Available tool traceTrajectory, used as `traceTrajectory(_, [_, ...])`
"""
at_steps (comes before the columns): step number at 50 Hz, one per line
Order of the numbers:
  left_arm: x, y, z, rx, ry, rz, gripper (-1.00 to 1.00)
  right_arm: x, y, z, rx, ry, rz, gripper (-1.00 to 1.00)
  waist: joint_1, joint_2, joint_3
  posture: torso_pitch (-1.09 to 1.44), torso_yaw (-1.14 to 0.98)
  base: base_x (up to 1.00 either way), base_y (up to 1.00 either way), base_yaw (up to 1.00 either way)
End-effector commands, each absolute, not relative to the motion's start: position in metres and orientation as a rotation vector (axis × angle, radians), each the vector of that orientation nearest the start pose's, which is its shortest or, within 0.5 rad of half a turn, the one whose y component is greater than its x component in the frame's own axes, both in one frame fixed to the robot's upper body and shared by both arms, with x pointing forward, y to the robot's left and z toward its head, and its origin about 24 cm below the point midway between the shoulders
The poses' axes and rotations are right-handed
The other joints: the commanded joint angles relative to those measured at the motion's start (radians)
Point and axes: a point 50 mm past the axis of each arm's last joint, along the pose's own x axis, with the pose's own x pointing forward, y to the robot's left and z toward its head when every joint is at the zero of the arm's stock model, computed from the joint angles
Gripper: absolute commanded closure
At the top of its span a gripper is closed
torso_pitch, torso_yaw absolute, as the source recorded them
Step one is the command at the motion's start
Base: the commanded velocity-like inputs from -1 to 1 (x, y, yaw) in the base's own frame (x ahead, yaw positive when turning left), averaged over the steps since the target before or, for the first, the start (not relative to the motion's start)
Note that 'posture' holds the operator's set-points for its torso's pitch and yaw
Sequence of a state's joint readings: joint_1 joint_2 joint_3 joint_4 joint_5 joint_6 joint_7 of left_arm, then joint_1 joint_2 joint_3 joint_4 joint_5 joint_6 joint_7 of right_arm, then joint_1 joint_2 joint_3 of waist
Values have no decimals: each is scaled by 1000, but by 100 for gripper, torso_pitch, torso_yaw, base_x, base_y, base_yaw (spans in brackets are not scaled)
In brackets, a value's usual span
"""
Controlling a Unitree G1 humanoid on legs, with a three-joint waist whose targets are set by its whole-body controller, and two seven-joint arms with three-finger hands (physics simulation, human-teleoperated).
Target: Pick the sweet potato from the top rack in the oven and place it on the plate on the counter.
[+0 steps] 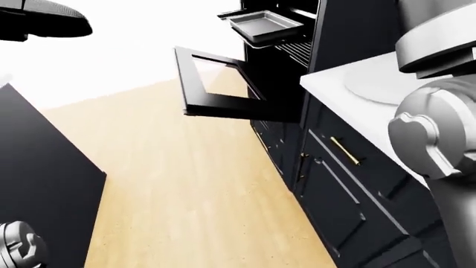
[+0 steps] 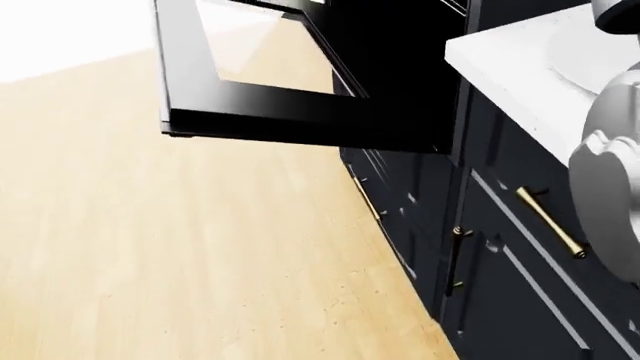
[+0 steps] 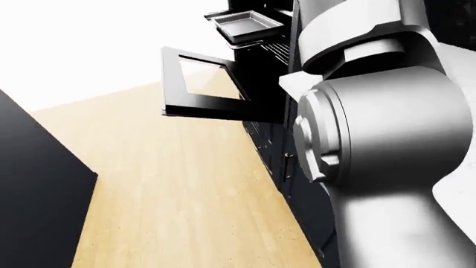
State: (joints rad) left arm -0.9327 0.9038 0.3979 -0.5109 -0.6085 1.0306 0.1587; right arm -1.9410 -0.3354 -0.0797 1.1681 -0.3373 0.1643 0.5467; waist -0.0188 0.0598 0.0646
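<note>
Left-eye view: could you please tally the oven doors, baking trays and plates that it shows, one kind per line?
oven door: 1, hanging open
baking tray: 1, pulled out of the oven
plate: 1, on the white counter
Total: 3

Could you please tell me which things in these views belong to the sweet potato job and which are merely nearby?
Belong to the job:
oven door, hanging open
tray, pulled out of the oven
oven rack
plate on the white counter
The sweet potato itself does not show.

Merely nearby:
cabinet handle
wood floor
dark block at the left
</note>
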Motion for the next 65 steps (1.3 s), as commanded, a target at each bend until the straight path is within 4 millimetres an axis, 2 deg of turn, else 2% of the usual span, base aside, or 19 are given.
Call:
traceTrajectory(1, [220, 248, 395, 266, -606, 226, -100, 355, -89, 482, -651, -551, 375, 100, 2, -13, 13, 0, 0, 0, 0, 0])
traceTrajectory(4, [221, 249, 393, 264, -602, 225, -100, 355, -91, 481, -625, -544, 374, 100, -31, 43, 38, 0, 0, 0, 0, 0])
traceTrajectory(6, [222, 248, 393, 264, -605, 224, -100, 351, -92, 486, -602, -570, 377, 100, -51, 111, 15, 0, 0, 0, 0, 0])
traceTrajectory(7, [222, 248, 393, 260, -606, 221, -100, 349, -96, 489, -592, -581, 352, 100, -35, 72, 33, 0, 0, 0, 0, 0])
traceTrajectory(11, [223, 247, 392, 259, -603, 218, -100, 349, -102, 488, -575, -604, 333, 100, -42, 54, 9, 0, 0, 0, 0, 0])
traceTrajectory(20, [225, 247, 392, 255, -601, 217, -100, 348, -109, 477, -455, -619, 321, 100, -8, -23, 22, 0, 0, 0, 0, 0])
traceTrajectory(22, [225, 247, 392, 258, -600, 216, -100, 349, -110, 473, -440, -616, 328, 100, 0, -67, -11, 0, 0, 0, 0, -12])
traceTrajectory(30, [224, 247, 391, 260, -600, 220, -100, 350, -113, 473, -449, -618, 306, 100, 1, -3, -11, 0, 0, 0, 0, -95])
traceTrajectory(32, [224, 248, 391, 261, -602, 220, -100, 350, -113, 473, -449, -619, 299, 100, 0, 33, -1, 0, 0, 0, 0, -100])
traceTrajectory(34, [223, 249, 391, 262, -602, 223, -100, 350, -114, 474, -448, -622, 295, 100, 4, 106, -21, 0, 0, 0, 0, -100])
traceTrajectory(35, [223, 248, 390, 263, -602, 221, -100, 350, -114, 474, -433, -620, 301, 100, 0, 61, 2, 0, 0, 0, 0, -100])
traceTrajectory(39, [222, 250, 390, 262, -602, 226, -100, 355, -115, 471, -467, -601, 263, 100, 3, 49, -29, 0, 0, 0, -18, -75])
traceTrajectory(40, [222, 249, 390, 262, -601, 225, -100, 357, -115, 468, -506, -571, 258, 100, -27, 84, -15, 0, 0, 0, 0, 0])
traceTrajectory(44, [222, 249, 390, 263, -601, 226, -100, 359, -112, 465, -522, -561, 250, 100, -11, -3, 15, 0, 0, 0, 0, 0])
traceTrajectory(46, [222, 250, 391, 261, -602, 226, -100, 360, -114, 464, -518, -560, 239, 100, -1, -59, 7, 0, 0, 0, 0, 0])
traceTrajectory(52, [221, 249, 394, 262, -606, 222, -100, 363, -115, 462, -509, -545, 241, 100, -6, -1, 10, 0, 0, 0, 0, 0])
traceTrajectory(53, [222, 248, 394, 263, -605, 223, -100, 363, -114, 462, -515, -544, 254, 100, -6, -1, -21, 0, 0, 16, 0, 0])
traceTrajectory(60, [222, 247, 394, 268, -606, 220, -100, 364, -118, 460, -504, -537, 243, 100, -10, 45, 28, 0, 0, 46, 0, 0])
traceTrajectory(65, [221, 248, 394, 266, -608, 223, -100, 363, -119, 461, -492, -544, 235, 100, -10, 3, 4, 0, 0, 58, 0, 0])
